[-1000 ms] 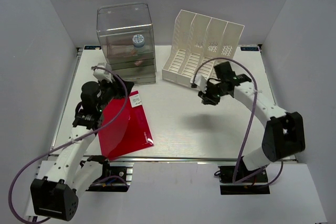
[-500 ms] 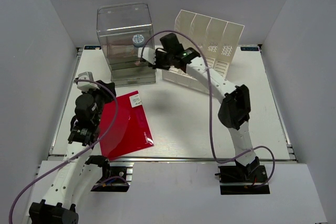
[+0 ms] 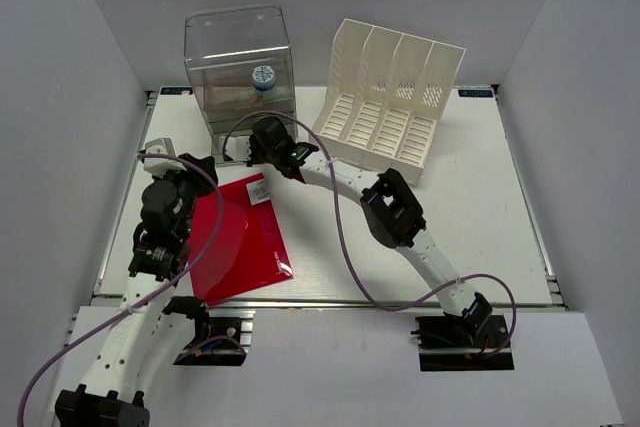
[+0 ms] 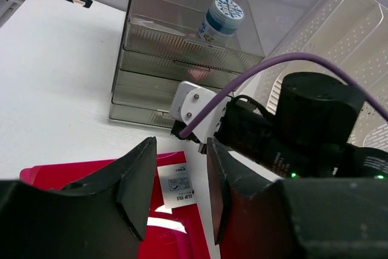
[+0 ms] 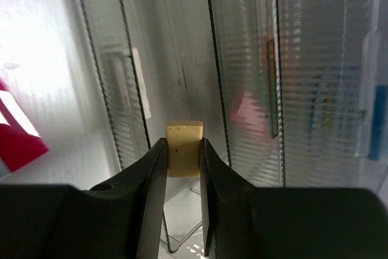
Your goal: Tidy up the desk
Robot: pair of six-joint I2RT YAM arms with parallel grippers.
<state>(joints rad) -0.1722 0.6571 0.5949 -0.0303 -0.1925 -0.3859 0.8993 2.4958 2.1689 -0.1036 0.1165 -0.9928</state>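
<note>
The white desk (image 3: pixel 450 217) carries a red clip file (image 3: pixel 245 242) with a white label (image 4: pixel 176 185) at its front left. My left gripper (image 3: pixel 195 179) hovers over the file's far corner, open, with the label and some of the red file showing between its fingers (image 4: pixel 136 180). My right gripper (image 3: pixel 245 152) reaches across to the lower drawers of the clear drawer box (image 3: pixel 240 67). In the right wrist view that gripper (image 5: pixel 183 150) is shut on a small yellow block (image 5: pixel 185 144), close in front of the ribbed drawer fronts (image 5: pixel 242 71).
A blue-capped jar (image 3: pixel 263 77) stands inside the drawer box. The white slotted file rack (image 3: pixel 390 97) stands at the back, right of the box. The right arm (image 3: pixel 390 207) stretches diagonally across the desk's middle. Grey walls close in both sides.
The right arm swept left from in front of the file rack to the drawer box's lower front, still holding the block. The left gripper drew back a little and its jaws narrowed.
</note>
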